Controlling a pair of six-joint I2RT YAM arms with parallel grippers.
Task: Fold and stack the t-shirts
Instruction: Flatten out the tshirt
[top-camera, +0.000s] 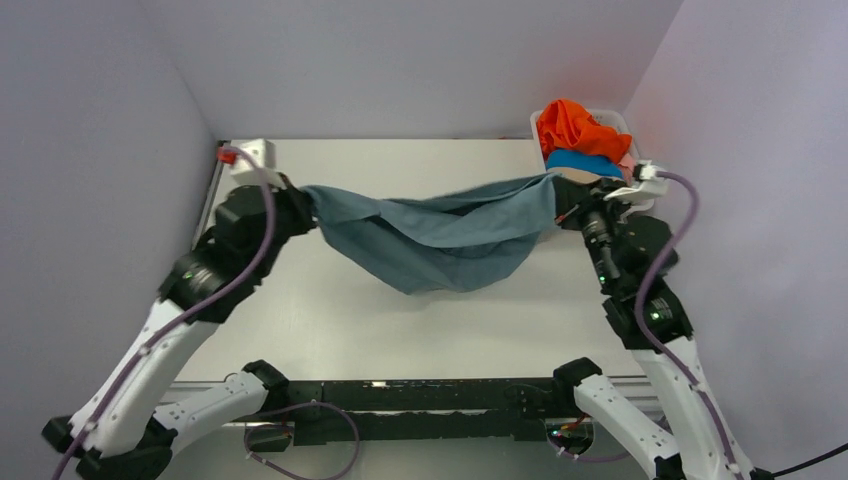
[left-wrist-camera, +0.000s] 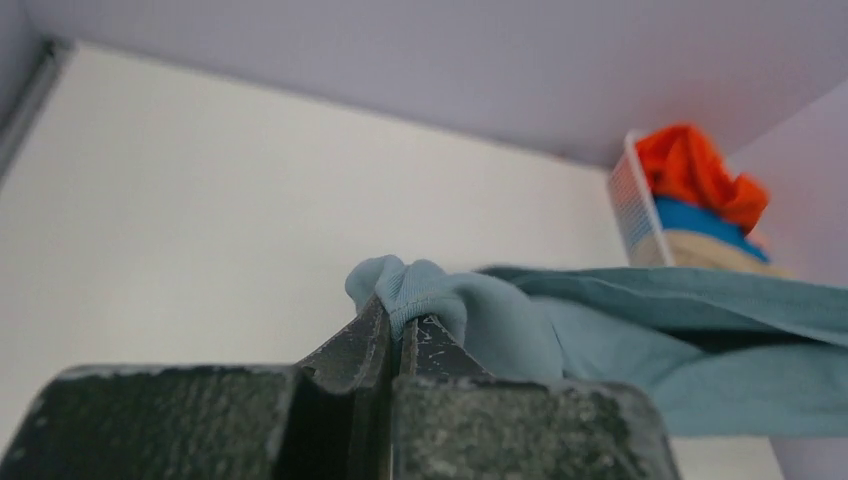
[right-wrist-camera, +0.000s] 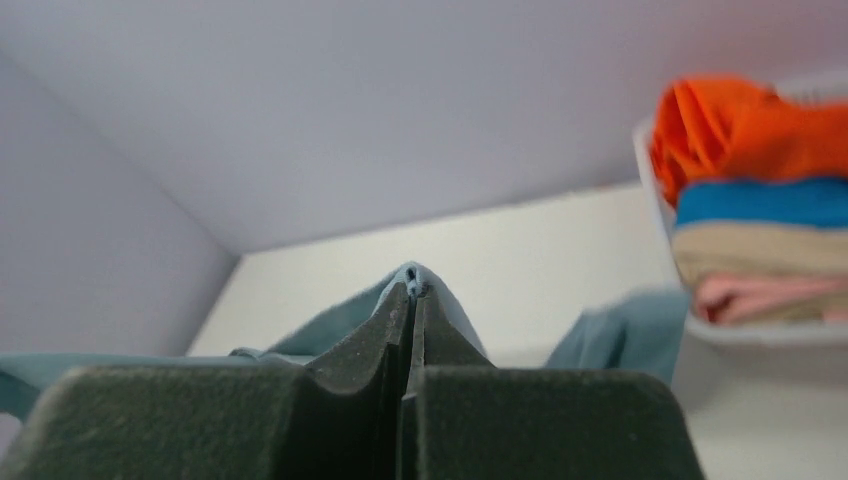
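Observation:
A dusty grey-blue t-shirt (top-camera: 440, 235) hangs stretched above the table between both grippers, sagging in the middle. My left gripper (top-camera: 300, 195) is shut on its left corner; in the left wrist view a bunched hem (left-wrist-camera: 440, 300) sits pinched at the gripper (left-wrist-camera: 400, 325). My right gripper (top-camera: 562, 205) is shut on the right corner, with cloth (right-wrist-camera: 330, 320) pinched at the gripper (right-wrist-camera: 412, 293). An orange t-shirt (top-camera: 580, 128) tops a pile with a bright blue t-shirt (top-camera: 585, 162). The right wrist view also shows a tan t-shirt (right-wrist-camera: 760, 250) and a pale pink t-shirt (right-wrist-camera: 760, 297).
The white plastic basket (top-camera: 617, 119) holding the pile stands at the table's back right corner, close behind my right gripper. A small white box with a red part (top-camera: 245, 153) is mounted on my left arm's wrist. Grey walls enclose the table (top-camera: 320, 320) on three sides.

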